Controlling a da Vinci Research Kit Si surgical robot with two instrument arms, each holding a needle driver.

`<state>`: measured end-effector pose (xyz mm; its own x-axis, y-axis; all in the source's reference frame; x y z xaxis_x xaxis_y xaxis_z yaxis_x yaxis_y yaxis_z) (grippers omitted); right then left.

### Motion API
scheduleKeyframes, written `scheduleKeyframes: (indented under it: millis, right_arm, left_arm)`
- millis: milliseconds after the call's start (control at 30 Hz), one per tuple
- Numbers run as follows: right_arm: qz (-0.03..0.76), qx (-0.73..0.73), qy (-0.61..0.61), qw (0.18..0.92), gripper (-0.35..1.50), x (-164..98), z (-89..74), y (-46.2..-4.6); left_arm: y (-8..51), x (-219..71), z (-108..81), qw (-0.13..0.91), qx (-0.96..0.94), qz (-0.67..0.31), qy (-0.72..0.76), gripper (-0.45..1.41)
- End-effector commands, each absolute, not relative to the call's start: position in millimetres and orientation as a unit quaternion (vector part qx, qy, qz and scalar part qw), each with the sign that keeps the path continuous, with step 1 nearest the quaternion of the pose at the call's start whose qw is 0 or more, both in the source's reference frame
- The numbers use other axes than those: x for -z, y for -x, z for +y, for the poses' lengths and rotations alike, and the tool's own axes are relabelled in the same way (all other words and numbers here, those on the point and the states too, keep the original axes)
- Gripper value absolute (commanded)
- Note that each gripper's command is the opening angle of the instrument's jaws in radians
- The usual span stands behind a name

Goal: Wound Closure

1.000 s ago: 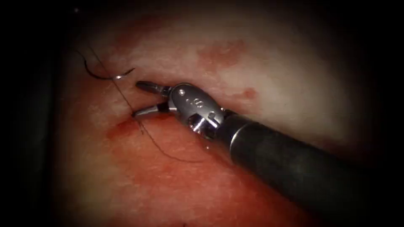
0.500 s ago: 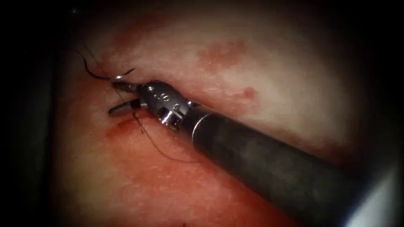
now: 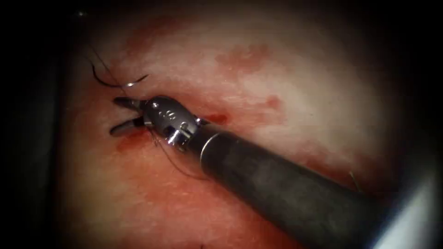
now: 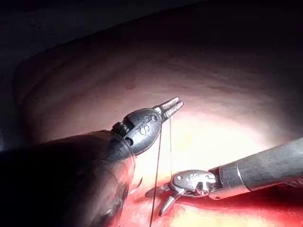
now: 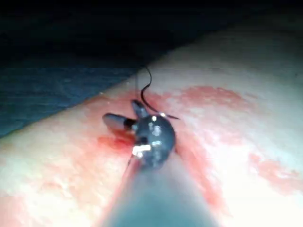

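While its jaws stand spread and hold nothing, the right tool [image 3: 121,115] lies low on the tissue [image 3: 286,92], straddling the thread [image 3: 177,167], likely for a grip; beyond, the needle [image 3: 115,83] rests free. The left tool [image 4: 171,106] pinches thread aloft.

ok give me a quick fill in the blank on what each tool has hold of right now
1. The fingers of the right tool are ___ and hold nothing.
2. The needle rests on the tissue, just above the right tool's fingers, and ___ tool holds it.
3. In the left wrist view, the fingers of the left tool are shut on the ___, which hangs down from them.

Missing words: open; neither; thread
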<state>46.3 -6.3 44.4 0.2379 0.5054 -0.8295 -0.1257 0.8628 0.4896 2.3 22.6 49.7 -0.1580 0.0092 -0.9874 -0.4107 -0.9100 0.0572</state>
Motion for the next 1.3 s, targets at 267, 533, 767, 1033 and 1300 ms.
scheduleKeyframes:
  millis: [267,533,767,1033,1300]
  right_arm:
    - [0.587,-0.198,-0.165,0.767,1.33,-45,-6.5,-47.1]
    - [0.609,-0.191,-0.174,0.750,1.13,-44,-6.1,-47.4]
    - [0.618,-0.177,-0.184,0.744,-0.35,-44,-6.2,-47.1]
    - [0.616,-0.164,-0.179,0.749,-0.35,-44,-5.8,-46.5]
    - [0.616,-0.210,-0.121,0.749,1.46,-38,-2.6,-35.2]
  left_arm:
    - [-1.7,-50,23.1,0.140,-0.744,0.159,0.634,-0.45]
    - [-1.7,-50,22.8,0.140,-0.744,0.160,0.634,-0.45]
    - [-1.7,-50,22.6,0.139,-0.744,0.161,0.634,-0.45]
    - [-1.7,-50,22.5,0.139,-0.744,0.161,0.634,-0.45]
    - [-1.4,-52,23.2,0.139,-0.741,0.160,0.637,-0.45]
